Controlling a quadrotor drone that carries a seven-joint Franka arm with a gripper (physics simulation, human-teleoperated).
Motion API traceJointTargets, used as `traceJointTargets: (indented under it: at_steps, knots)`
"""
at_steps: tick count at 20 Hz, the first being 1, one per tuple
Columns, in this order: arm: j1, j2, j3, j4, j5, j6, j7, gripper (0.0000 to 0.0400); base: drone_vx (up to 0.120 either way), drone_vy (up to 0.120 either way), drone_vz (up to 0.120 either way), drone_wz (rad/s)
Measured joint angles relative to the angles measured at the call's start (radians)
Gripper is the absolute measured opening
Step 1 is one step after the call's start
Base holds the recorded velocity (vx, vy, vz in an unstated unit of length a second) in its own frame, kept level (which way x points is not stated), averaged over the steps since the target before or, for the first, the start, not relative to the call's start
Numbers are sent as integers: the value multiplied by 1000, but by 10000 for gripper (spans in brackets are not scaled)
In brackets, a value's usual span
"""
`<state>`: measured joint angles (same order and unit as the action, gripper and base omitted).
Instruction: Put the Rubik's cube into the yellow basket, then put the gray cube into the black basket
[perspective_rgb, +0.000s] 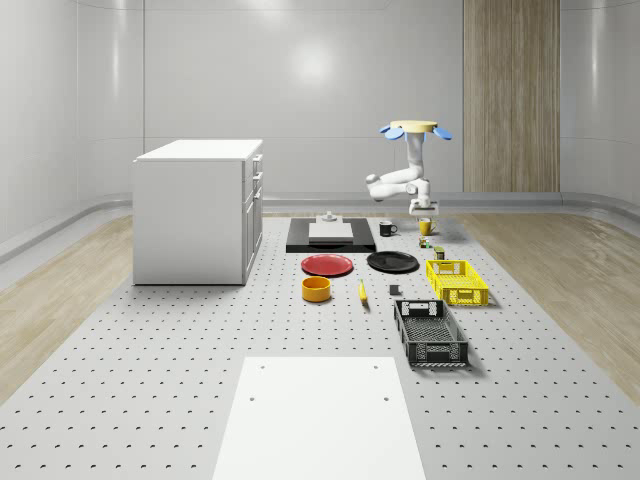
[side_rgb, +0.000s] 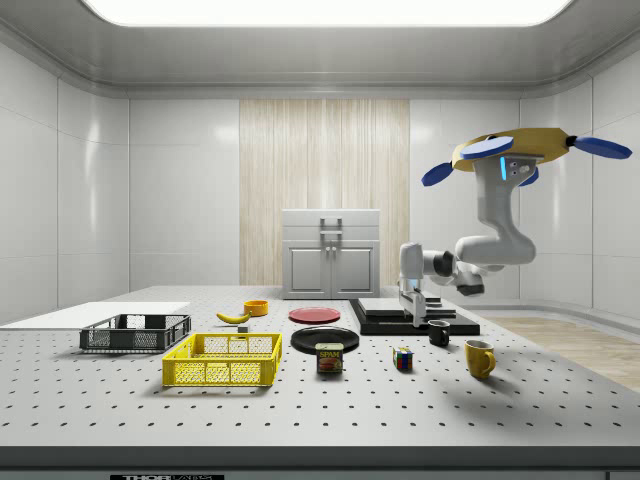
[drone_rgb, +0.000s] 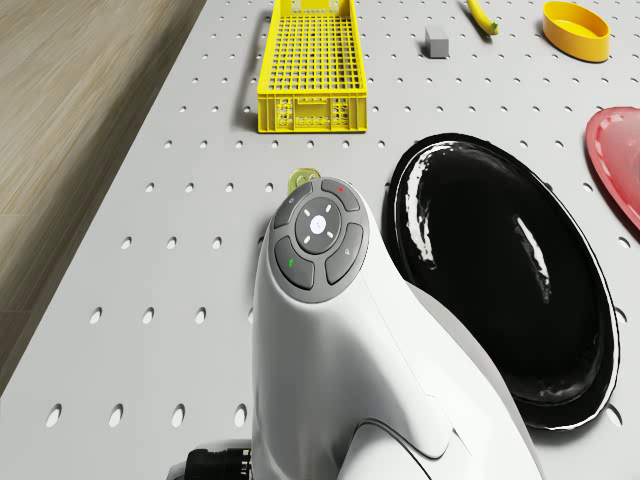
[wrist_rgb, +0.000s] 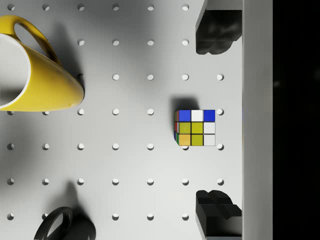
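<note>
The Rubik's cube (wrist_rgb: 195, 128) (side_rgb: 403, 358) sits on the perforated table in front of a yellow mug (wrist_rgb: 30, 70) and a black mug (wrist_rgb: 65, 225). My gripper (wrist_rgb: 216, 122) (side_rgb: 412, 316) hangs open above it, and the cube lies in line with the gap between the two dark fingertips (wrist_rgb: 217, 32). The drone (perspective_rgb: 415, 128) hovers over the far right part of the table with the arm bent down. The yellow basket (perspective_rgb: 457, 281) (drone_rgb: 312, 65) and the black basket (perspective_rgb: 430, 333) stand nearer the front. The gray cube (perspective_rgb: 395, 290) (drone_rgb: 436, 40) rests left of the yellow basket.
A can (side_rgb: 329, 358) stands between the Rubik's cube and the yellow basket. A black plate (perspective_rgb: 392, 262), red plate (perspective_rgb: 327, 264), orange bowl (perspective_rgb: 316, 289) and banana (perspective_rgb: 362, 291) lie mid-table. A white cabinet (perspective_rgb: 200, 210) stands at the whole-scene view's left.
</note>
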<state>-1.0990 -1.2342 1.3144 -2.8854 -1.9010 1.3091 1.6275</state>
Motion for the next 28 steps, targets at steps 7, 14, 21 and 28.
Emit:
traceJointTargets:
  at_steps: [7, 14, 21, 28]
  knots:
    - [-9, -30, 8, 2, 15, 28, 8, 400, 74, 0, -120, 0]
    - [-17, -58, 15, 4, 28, 54, 15, 400, 0, -23, -114, 0]
    - [-21, -88, -1, 8, 20, 88, 19, 400, 0, 0, -23, 0]
    - [-23, -120, -66, 22, -35, 139, 15, 400, 0, 0, 0, 0]
